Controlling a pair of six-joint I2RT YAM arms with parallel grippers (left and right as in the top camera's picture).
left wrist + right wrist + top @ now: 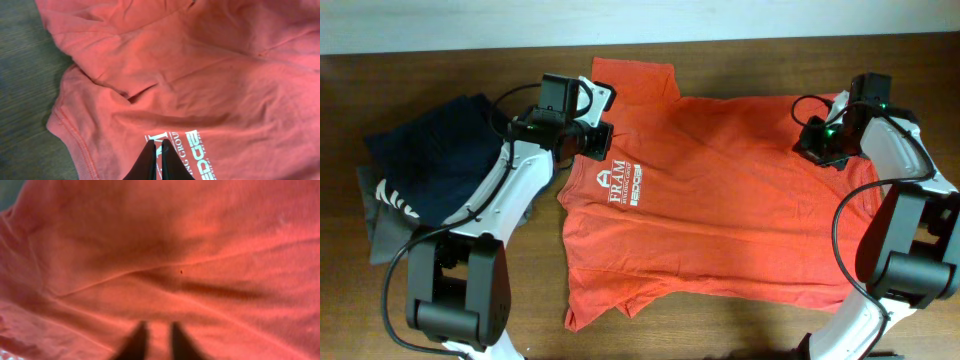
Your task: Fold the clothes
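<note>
1. Shirt point(720, 200) is the orange-red tee. It's spread out mostly flat across the middle of the wooden worktop point(740, 335) and lies sideways in the overhead view, with one sleeve point(635, 80) sticking out toward the far edge.
2. White chest logo point(628, 185) faces up, near the shirt's left side. There are some wrinkles around it and a long crease running through the body.
3. Left hand point(597, 145) sits right over the shirt's edge, just beside the logo. In the left wrist view the two dark fingers point(149, 162) are nearly together with only a sliver between them, their tips right at the white lettering point(195, 155). Honestly can't tell whether any cloth is caught in there.
4. Right hand point(817, 148) is over the opposite end of the shirt, near the far right corner. In the right wrist view its fingers point(136, 341) are blurry but clearly apart, and you can see red cloth through the gap. It looks very close to the cloth, but I can't say whether it's touching.
5. Off to the left, clear of the shirt, there's a navy garment point(430, 150) with white lettering. It lies on top of a grey garment point(370, 215) that pokes out underneath.
</note>
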